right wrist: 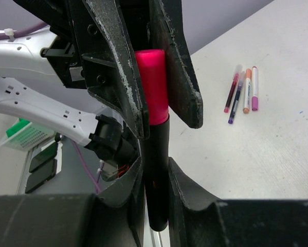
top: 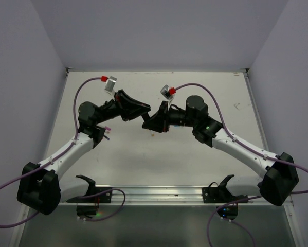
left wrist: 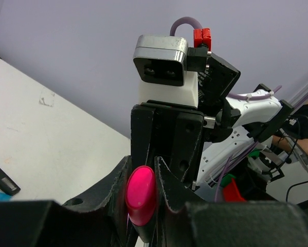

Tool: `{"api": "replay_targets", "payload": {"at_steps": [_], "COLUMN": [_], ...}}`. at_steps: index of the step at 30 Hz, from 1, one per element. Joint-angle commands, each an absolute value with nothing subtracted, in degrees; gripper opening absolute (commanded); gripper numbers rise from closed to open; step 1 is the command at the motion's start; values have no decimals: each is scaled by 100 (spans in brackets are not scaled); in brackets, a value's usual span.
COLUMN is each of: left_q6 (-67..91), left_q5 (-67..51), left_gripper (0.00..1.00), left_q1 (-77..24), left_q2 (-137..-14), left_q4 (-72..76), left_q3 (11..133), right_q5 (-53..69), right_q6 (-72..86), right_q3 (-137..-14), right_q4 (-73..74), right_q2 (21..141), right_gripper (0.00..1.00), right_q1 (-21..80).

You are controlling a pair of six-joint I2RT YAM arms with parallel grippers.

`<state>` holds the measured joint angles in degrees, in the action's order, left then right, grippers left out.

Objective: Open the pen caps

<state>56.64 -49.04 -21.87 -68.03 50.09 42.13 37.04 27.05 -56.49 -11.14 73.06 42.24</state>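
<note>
Your left gripper (left wrist: 142, 172) squeezed the pink cap (left wrist: 139, 200) from 9 o'clock, your right gripper (right wrist: 155, 170) squeezed the black pen (right wrist: 158, 200) from 3 o'clock — so they could pull apart.

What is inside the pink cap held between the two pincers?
Only the black pen body shows, entering the pink cap from below, clamped by the right pincer; the left pincer grips the cap. The tip is hidden inside.
</note>
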Motion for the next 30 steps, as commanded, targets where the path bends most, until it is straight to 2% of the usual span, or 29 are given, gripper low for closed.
{"api": "replay_targets", "payload": {"at_steps": [1,13,19,30], "left_q6": [5590,5362,4791,5036], "left_q5": [-4790,-3903,-3227,-2277], "left_gripper": [0,0,0,0], "left_q1": [-2171,-2127,-2092,-2057], "left_q2": [-6654,-6574,-6600,-6934], "left_q4": [5616,6301,6020,6882], "left_q3": [4192,4403,4658,4807], "right_q5": [3972,4368,4263,4561], "right_q6": [2812,2786,2812,3041], "right_q3": [-5362,-4386,-3886,-3358], "right_q4": [-1213,-1283,-1344,-1749], "right_q2": [7234,6987,6803,6820], "right_gripper": [0,0,0,0], "right_q1": [4201,4201,4210,4201]}}
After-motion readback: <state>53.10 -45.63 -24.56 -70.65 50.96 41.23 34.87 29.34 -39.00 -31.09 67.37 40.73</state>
